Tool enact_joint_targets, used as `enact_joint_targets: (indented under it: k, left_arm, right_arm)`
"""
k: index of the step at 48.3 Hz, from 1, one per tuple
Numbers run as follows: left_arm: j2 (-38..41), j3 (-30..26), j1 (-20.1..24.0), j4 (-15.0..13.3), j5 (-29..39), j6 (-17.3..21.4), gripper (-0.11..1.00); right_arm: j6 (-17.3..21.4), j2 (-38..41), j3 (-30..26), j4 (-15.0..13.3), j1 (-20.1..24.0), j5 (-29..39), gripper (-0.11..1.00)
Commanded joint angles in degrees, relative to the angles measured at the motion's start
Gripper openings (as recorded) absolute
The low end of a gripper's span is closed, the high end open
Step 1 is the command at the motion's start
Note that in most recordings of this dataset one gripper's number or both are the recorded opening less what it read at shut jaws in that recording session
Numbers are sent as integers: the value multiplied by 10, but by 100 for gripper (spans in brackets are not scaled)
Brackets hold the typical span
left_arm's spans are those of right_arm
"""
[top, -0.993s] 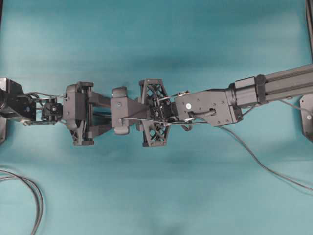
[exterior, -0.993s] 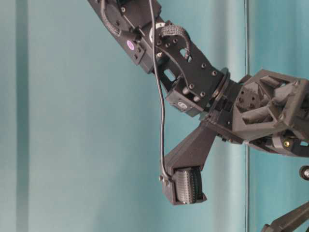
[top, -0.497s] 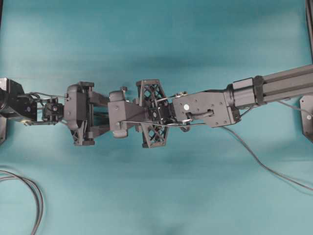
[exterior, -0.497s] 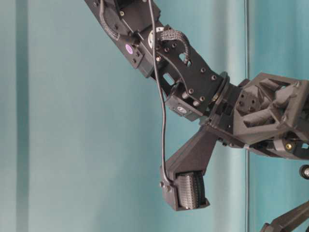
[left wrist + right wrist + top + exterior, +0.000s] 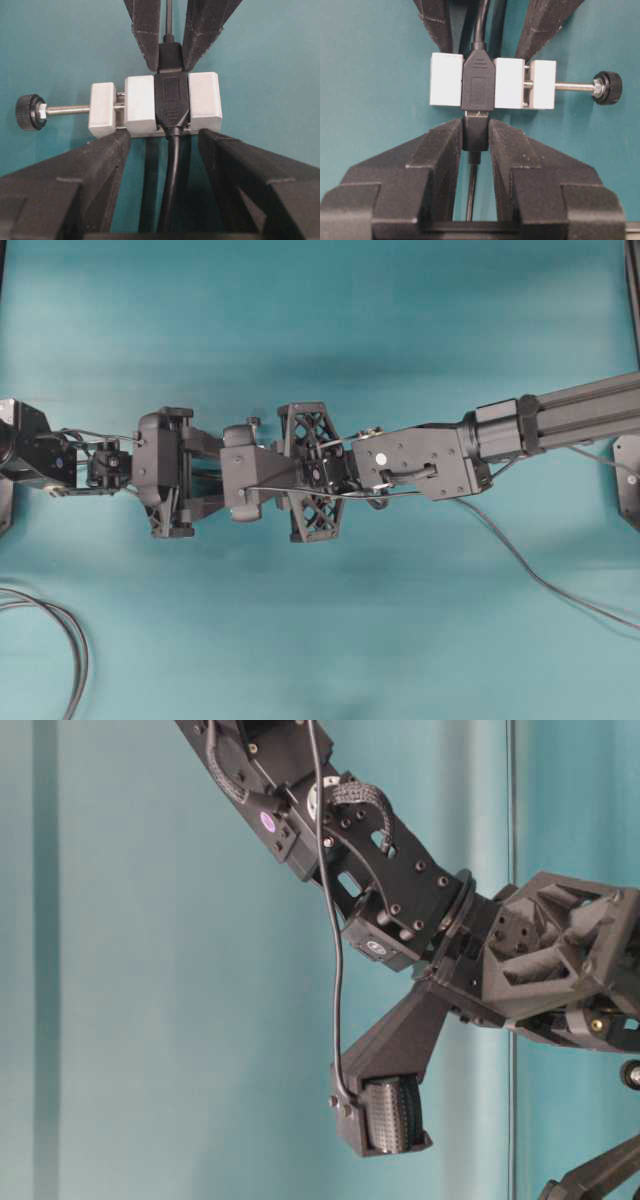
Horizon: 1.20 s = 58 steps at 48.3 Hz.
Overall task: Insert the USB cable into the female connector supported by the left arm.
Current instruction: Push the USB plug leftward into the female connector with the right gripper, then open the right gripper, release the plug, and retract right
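The female connector (image 5: 171,102) is a black socket held in a white clamp block (image 5: 140,102) with a black-knobbed screw (image 5: 27,112). My left gripper (image 5: 165,137) stands open, fingertips butted against the block's near edge on either side of the connector's cable. My right gripper (image 5: 476,131) is shut on the dark plug (image 5: 475,135) of the USB cable (image 5: 471,195). The plug body sits almost against the connector (image 5: 478,87), with only a sliver of metal showing between them. From overhead, the right gripper (image 5: 240,475) meets the left gripper (image 5: 215,475) and hides the block.
Teal cloth covers the table. Looped black cables (image 5: 75,650) lie at the front left. The USB cable (image 5: 540,580) trails off to the right edge. A mount (image 5: 628,480) sits at the far right, and the left arm's base (image 5: 25,455) at the far left.
The right gripper has shifted a little to the left with the plug, closing on the left gripper, then held still. The left arm has barely moved.
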Motion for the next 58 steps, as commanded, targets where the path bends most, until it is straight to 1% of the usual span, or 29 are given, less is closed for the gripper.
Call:
enact_joint_targets:
  k: [1, 9, 19, 21, 22, 28, 30, 31, 34, 40, 44, 48, 53, 58]
  left_arm:
    - [4, -33, -11, 4, 11, 8, 66]
    - [4, -28, -11, 4, 11, 4, 66]
    - [-2, -25, -11, 4, 14, 6, 66]
    - [-4, -25, -11, 5, 16, 6, 66]
    - [-4, -26, -11, 4, 18, 6, 66]
    - [-10, -25, -11, 4, 22, 2, 66]
    - [-14, -25, -12, 4, 25, 2, 66]
    - [-16, -25, -13, 4, 27, 1, 66]
    - [-24, -22, -13, 4, 36, 1, 66]
    - [-50, -4, -15, 3, 59, -1, 66]
    - [-76, 14, -15, 1, 69, -2, 66]
    - [-104, 29, -15, -1, 80, -2, 66]
    - [-131, 31, -16, -1, 105, 0, 66]
    - [-142, 21, -16, -1, 134, 0, 66]
  right_arm:
    - [3, -12, -19, -3, 4, -14, 21]
    - [7, -18, 0, -3, 7, 18, 21]
    - [15, -29, 16, -3, 7, 15, 21]
    - [18, -29, 16, -3, 6, 15, 23]
    - [19, -29, 16, -3, 6, 15, 26]
    - [29, -29, 14, -3, 6, 17, 64]
    - [32, -30, 16, -3, 6, 18, 71]
    - [33, -32, 16, -3, 6, 20, 72]
    - [36, -37, 19, -3, 6, 24, 69]
    - [41, -68, 42, -3, 6, 26, 67]
    - [48, -101, 72, -3, 6, 28, 67]
    - [62, -144, 116, -3, 6, 25, 67]
    - [79, -186, 156, -3, 6, 15, 67]
    - [103, -223, 187, -3, 6, 0, 67]
